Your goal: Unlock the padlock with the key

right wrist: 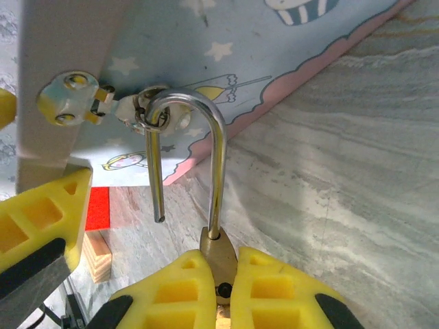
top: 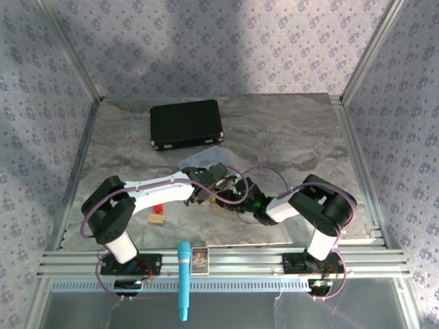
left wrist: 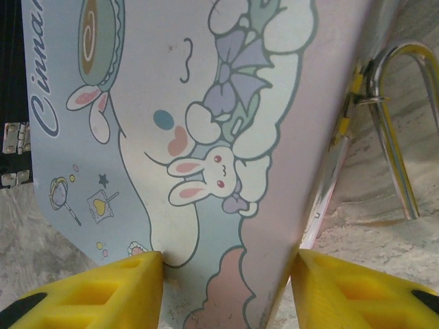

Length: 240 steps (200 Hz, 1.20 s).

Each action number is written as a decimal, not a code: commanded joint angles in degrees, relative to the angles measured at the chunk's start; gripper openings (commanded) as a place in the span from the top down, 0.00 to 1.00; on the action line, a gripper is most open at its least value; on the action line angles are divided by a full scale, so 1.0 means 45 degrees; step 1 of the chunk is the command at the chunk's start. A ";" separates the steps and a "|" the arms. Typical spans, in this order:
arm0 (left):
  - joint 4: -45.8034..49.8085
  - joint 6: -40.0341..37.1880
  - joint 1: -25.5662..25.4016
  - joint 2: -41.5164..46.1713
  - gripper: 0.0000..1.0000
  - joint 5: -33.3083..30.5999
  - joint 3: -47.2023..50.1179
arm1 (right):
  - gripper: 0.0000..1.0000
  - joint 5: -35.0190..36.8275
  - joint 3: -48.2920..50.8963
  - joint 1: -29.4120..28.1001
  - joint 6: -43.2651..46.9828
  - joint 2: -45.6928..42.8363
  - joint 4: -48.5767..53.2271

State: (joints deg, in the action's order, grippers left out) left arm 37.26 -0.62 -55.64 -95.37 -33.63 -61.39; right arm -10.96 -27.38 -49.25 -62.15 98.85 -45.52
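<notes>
The pale blue Cinnamoroll tin (left wrist: 206, 103) hides its contents. The padlock (right wrist: 218, 252) hangs from the tin's hasp (right wrist: 147, 113), its shackle (right wrist: 217, 157) sprung free at one leg. Reaching inward, the right gripper (right wrist: 223, 291) pinches the brass body, while the left gripper (left wrist: 226, 288) straddles the tin's edge; I cannot tell whether it clamps.

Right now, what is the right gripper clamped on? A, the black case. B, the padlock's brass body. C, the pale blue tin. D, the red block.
B: in the right wrist view the right gripper is closed on the brass body of the padlock.
</notes>
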 commanded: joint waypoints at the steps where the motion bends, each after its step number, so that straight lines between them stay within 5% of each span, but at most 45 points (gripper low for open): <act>1: 0.0562 -0.0093 0.0087 -0.0411 0.50 0.0924 0.0614 | 1.00 0.0828 0.0101 0.0018 -0.0654 0.0112 -0.1120; 49: 0.0461 -0.0331 0.0097 -0.0254 0.51 0.1199 0.0687 | 1.00 0.1106 -0.0121 0.0202 -0.1545 0.0796 -0.2739; 185: 0.0454 -0.0160 0.0028 -0.0242 0.52 0.1065 0.0691 | 1.00 0.0934 0.0234 0.1586 -0.1689 0.0757 -0.2854; 240: 0.0021 0.0459 0.0070 -0.0090 0.46 0.0700 0.0802 | 1.00 -0.0226 -0.0281 0.1740 -0.0820 -0.0164 -0.0004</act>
State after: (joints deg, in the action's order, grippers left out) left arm 34.68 -1.32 -55.64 -94.85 -34.46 -60.16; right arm -7.79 -26.98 -41.60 -68.07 101.08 -53.25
